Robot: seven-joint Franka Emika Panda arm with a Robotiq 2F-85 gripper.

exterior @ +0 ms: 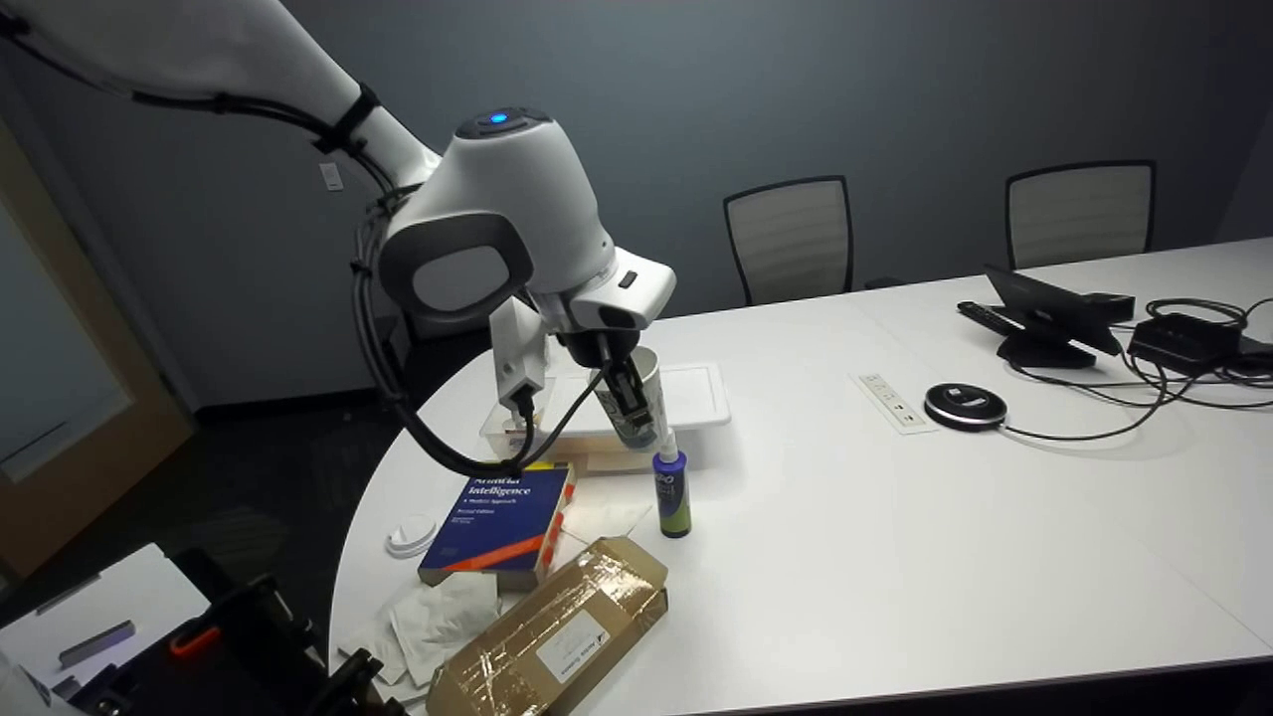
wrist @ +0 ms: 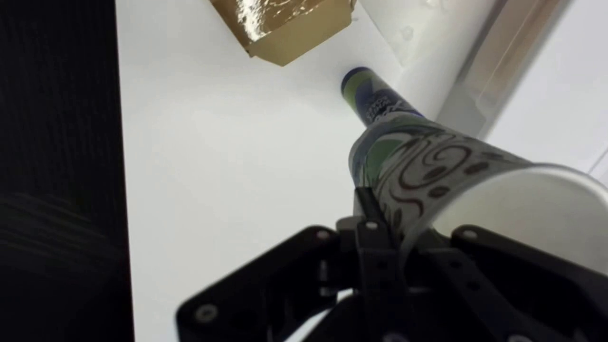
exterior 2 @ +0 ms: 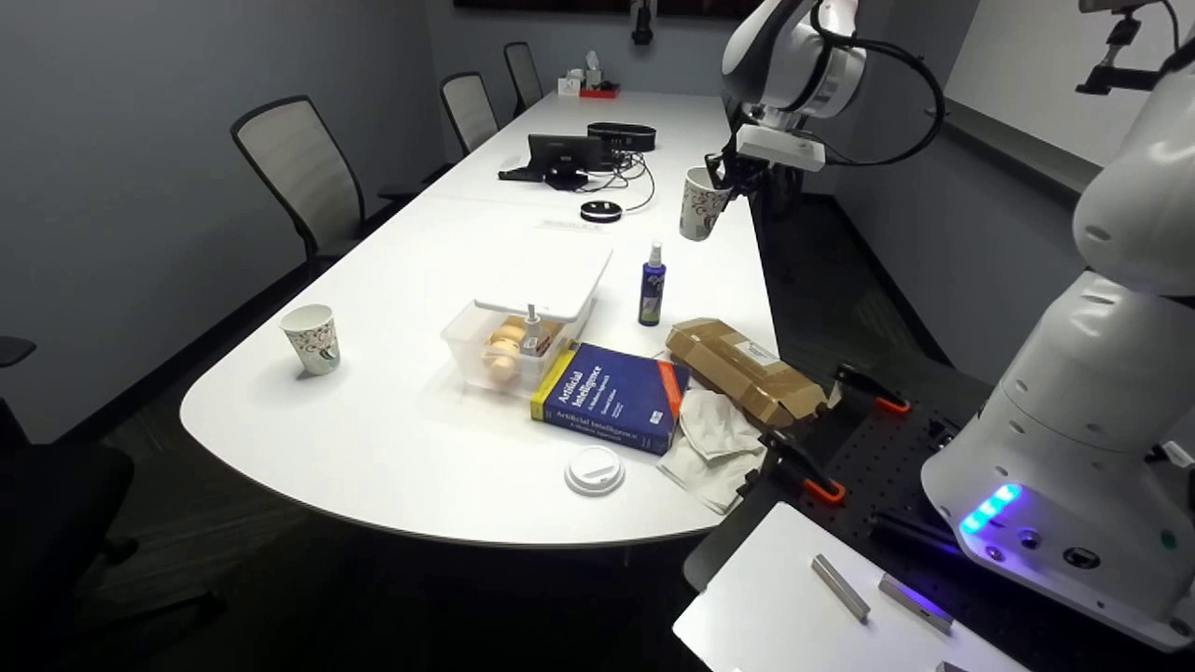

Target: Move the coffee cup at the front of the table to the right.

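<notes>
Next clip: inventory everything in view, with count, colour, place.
Table: one, white, under most items
Held cup: one, white, above table
Standing cup: one, white, rounded table end
Spray bottle: one, purple, on table
Plastic box: one, clear, by book
Book: one, blue, by napkins
Carton: one, brown, by napkins
Napkins: count unclear, white, near book
Cup lid: one, white, near book
Electronics: several, black, on table
Chairs: at least three, grey, tableside
Clamps: two, black-orange, near table
Arm: one, white, over table
Pincer: one, black, gripping held cup
</notes>
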